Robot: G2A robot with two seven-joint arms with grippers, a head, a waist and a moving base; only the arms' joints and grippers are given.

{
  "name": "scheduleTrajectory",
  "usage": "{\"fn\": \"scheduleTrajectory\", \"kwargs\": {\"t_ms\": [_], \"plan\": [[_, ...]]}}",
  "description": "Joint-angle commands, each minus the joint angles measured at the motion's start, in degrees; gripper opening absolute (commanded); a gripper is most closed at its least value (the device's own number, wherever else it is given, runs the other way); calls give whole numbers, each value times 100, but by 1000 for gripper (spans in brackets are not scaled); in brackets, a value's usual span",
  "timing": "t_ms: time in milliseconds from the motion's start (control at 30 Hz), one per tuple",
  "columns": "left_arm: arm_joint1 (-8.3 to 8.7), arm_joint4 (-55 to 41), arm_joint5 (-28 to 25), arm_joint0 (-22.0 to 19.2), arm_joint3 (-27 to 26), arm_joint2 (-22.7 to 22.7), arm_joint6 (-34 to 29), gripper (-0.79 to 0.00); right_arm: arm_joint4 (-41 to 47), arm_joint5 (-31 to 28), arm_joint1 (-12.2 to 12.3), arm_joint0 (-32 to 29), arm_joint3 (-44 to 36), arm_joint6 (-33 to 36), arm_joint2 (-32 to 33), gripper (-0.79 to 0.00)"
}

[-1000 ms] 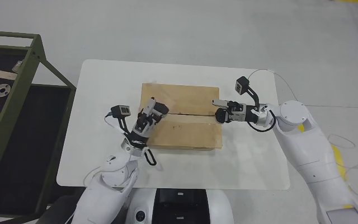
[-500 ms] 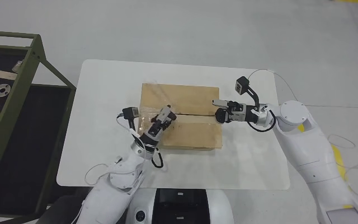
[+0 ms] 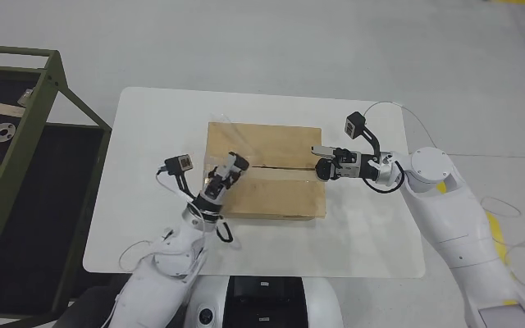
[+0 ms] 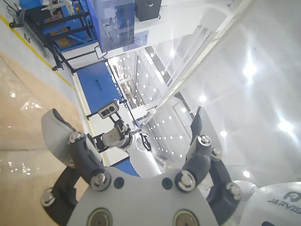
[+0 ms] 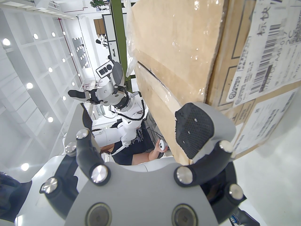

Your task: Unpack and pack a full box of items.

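The seam (image 3: 275, 168) on the box (image 3: 271, 195) runs from the left gripper (image 3: 227, 166) to the right gripper (image 3: 318, 161). Both have jaws apart.

My left gripper (image 3: 228, 166) hangs over the left end of the closed cardboard box (image 3: 271, 189), close to the seam between its two top flaps. My right gripper (image 3: 318, 161) sits at the box's right edge, level with that same seam. The box lies in the middle of the white table (image 3: 148, 123), and a green rack (image 3: 45, 98) stands beyond the table's left side.
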Motion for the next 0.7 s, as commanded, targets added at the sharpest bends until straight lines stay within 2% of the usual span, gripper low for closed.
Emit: {"fn": "scheduleTrajectory", "kwargs": {"t_ms": [0,267,500,667], "plan": [[10,-170,-97,52,-6,-138,2,0,0,0,0,0,0,0,0,0],[61,-943,-86,142,74,-812,-126,0,0,0,0,0,0,0,0,0],[95,-1584,139,-55,444,-1437,-214,0,0,0,0,0,0,0,0,0],[124,-1607,377,-276,778,-1767,-391,0,0,0,0,0,0,0,0,0]]}}
